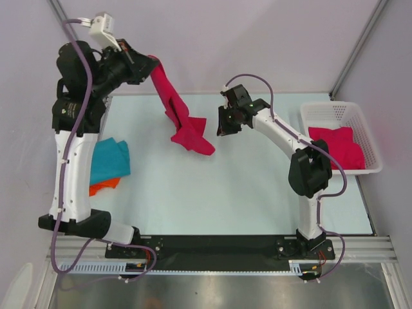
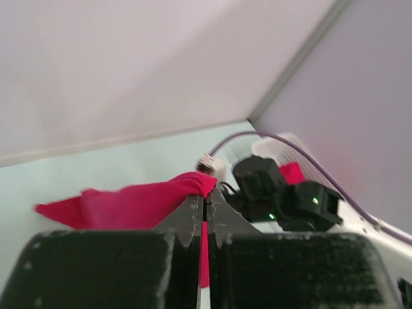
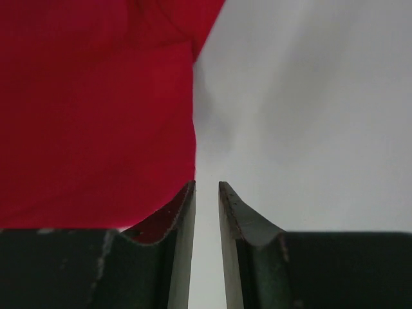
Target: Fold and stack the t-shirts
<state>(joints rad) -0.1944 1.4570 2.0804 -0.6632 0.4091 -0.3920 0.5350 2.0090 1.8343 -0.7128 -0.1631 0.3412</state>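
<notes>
A crimson t-shirt hangs from my left gripper, which is raised at the back left and shut on the shirt's top edge. In the left wrist view the cloth is pinched between the closed jaws of the left gripper. The shirt's lower end rests on the table. My right gripper hovers just right of that lower end. In the right wrist view the right gripper is open with nothing between its jaws, and the red cloth lies to the left of them. A teal t-shirt lies on an orange t-shirt at the left.
A white mesh basket stands at the right edge of the table with another red t-shirt inside. White walls close off the back and both sides. The pale table surface stretches between the arms.
</notes>
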